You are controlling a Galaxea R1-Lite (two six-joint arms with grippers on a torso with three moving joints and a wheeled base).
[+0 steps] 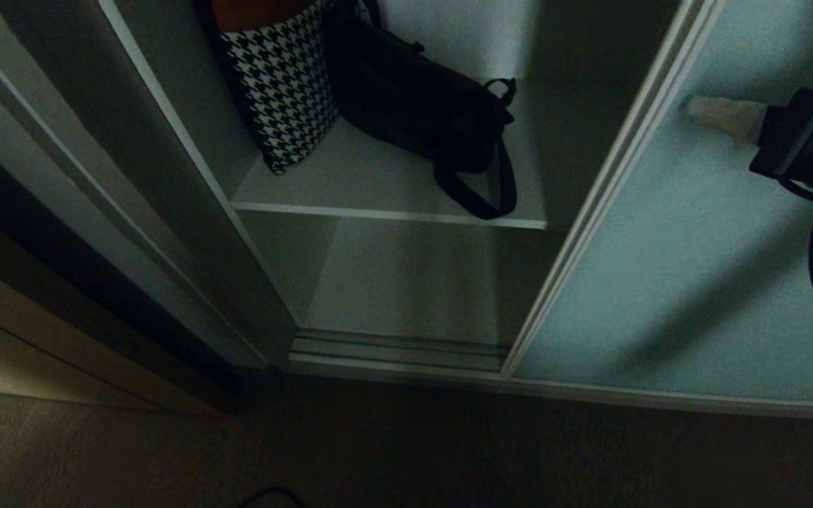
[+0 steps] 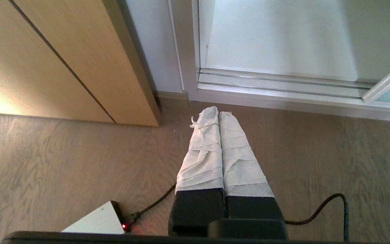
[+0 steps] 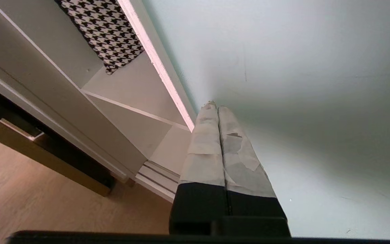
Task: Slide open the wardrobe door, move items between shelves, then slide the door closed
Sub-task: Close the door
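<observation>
Wardrobe shelf (image 1: 378, 190): black bag (image 1: 413, 106)

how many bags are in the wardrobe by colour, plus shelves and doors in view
black bag: 1
houndstooth bag: 1
shelf: 1
sliding door: 1
total: 4

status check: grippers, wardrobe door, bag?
Right gripper shut, tips against the sliding door; left gripper shut, parked over the floor. Door part open. Black bag on the upper shelf beside a houndstooth bag. Nothing blocking.
</observation>
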